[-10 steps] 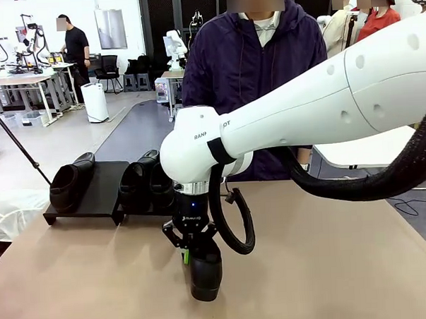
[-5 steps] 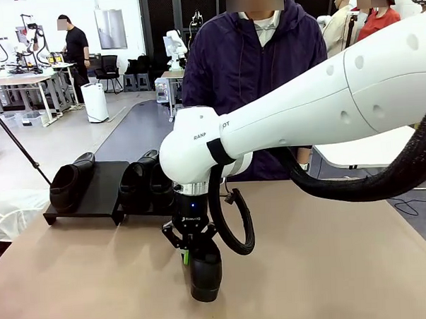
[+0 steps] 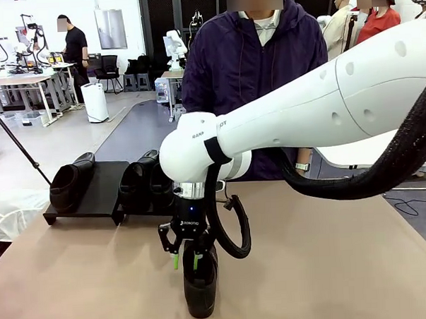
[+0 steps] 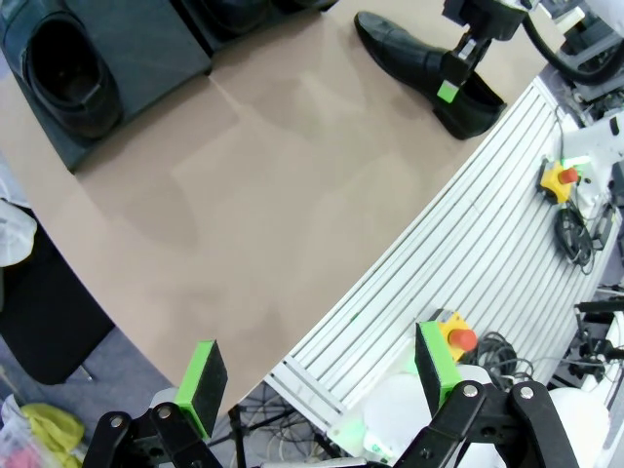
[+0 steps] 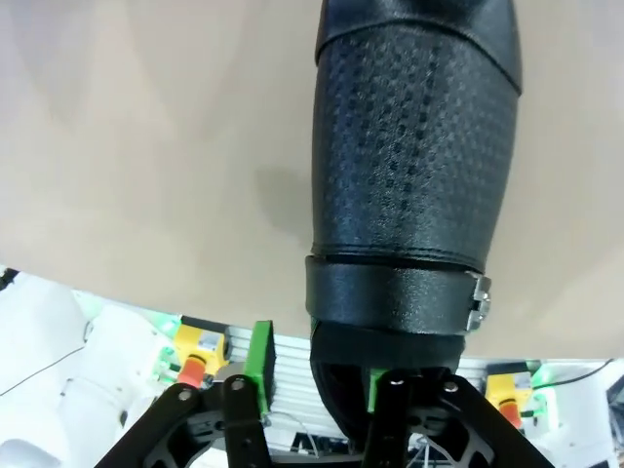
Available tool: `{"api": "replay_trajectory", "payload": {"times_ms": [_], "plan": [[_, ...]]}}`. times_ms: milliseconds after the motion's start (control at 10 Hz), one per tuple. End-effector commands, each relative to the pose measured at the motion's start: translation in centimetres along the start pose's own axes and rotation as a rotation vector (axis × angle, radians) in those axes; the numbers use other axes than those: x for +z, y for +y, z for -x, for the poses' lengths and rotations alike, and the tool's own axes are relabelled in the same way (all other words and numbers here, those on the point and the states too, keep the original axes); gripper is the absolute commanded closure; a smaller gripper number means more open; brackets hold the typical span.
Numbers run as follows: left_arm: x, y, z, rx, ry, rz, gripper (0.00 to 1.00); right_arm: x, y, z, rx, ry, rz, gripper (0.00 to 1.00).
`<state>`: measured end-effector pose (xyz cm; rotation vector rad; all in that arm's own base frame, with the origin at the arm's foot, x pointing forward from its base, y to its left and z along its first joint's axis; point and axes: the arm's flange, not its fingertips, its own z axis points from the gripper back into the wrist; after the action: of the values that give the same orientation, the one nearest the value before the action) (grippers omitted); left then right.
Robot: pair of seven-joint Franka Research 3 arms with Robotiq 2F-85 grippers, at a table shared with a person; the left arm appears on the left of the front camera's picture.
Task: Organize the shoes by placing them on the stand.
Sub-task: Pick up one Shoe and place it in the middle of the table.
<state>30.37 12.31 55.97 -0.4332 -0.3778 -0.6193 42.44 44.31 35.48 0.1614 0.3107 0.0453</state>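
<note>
The right pincer (image 3: 185, 260) stands part open astride the heel rim of the lone shoe (image 3: 200, 287), holding nothing firmly; the shoe lies on the bench (image 3: 331, 267), nearer the robot than the stand (image 3: 101, 189). Let go of the shoe and move away, I judge. The left pincer (image 4: 317, 375) hangs wide open, empty.

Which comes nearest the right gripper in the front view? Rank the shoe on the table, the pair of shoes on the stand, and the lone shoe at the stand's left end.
1. The shoe on the table, directly under the right gripper, one finger inside its opening.
2. The pair of shoes, on the stand's right panel, behind the gripper.
3. The lone shoe, at the stand's far left end.
</note>
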Motion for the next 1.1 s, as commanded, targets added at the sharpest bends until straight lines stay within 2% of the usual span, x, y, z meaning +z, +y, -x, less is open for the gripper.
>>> {"api": "replay_trajectory", "payload": {"times_ms": [0, 200, 300, 400, 500, 600, 700, 800, 1000], "plan": [[0.1, -0.1, 0.0, 0.002, 0.007, 0.003, 0.00, 2.0, -1.1, 0.4, 0.020, 0.032, -0.061, 0.00], [0.1, -0.1, 0.0, 0.002, 0.007, 0.003, 0.00, 5.8, -3.4, 2.7, 0.088, 0.090, -0.062, 0.00], [0.1, -0.1, 0.0, 0.002, 0.007, 0.003, 0.00, 9.4, -5.8, 5.0, 0.116, 0.100, -0.071, 0.00], [0.1, -0.1, 0.0, 0.002, 0.007, 0.003, 0.00, 12.8, -8.6, 7.3, 0.161, 0.081, -0.067, 0.00], [0.1, -0.1, 0.0, 0.002, 0.007, 0.003, 0.00, 15.8, -12.5, 9.1, 0.211, 0.039, -0.009, 0.00], [0.1, -0.1, 0.0, 0.002, 0.007, 0.003, 0.00, 17.9, -17.2, 10.6, 0.266, -0.070, 0.080, 0.00], [0.1, -0.1, 0.0, 0.002, 0.007, 0.003, 0.00, 19.6, -21.8, 12.4, 0.293, -0.118, 0.051, 0.00], [0.1, -0.1, 0.0, 0.002, 0.007, 0.003, 0.00, 20.8, -26.6, 15.0, 0.295, -0.218, -0.017, 0.00], [0.1, -0.1, 0.0, 0.002, 0.007, 0.003, 0.00, 20.6, -33.9, 20.6, 0.264, -0.397, -0.106, 0.00]]}}
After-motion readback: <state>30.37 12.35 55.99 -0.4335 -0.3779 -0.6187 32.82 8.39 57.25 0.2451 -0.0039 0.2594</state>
